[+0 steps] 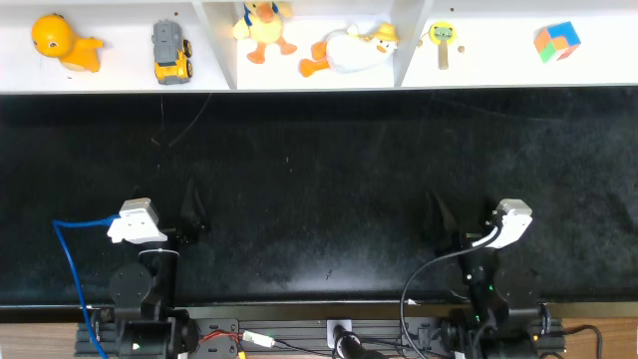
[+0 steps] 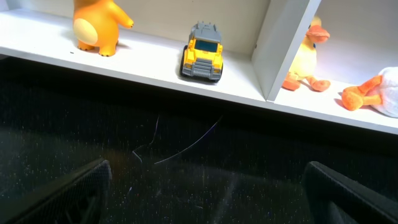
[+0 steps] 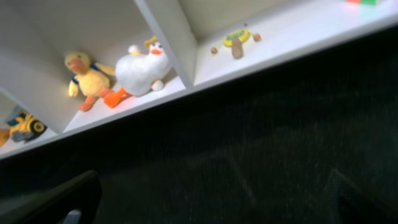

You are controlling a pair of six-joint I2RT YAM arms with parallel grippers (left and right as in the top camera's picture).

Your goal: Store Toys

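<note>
The toys all sit in the white shelf (image 1: 120, 84) along the far edge of the surface (image 1: 319, 170). The orange dinosaur-like figure and yellow truck (image 1: 171, 53) share the left compartment. The yellow plush duck (image 1: 264, 28) stands beside the white plush bird (image 1: 354, 48), which lies in the middle compartment. The small rattle (image 1: 442, 40) and the colourful cube (image 1: 556, 41) are in the right compartment. My left jaws and my right jaws are both released, holding nothing, high over the dark surface and well apart from the shelf.
</note>
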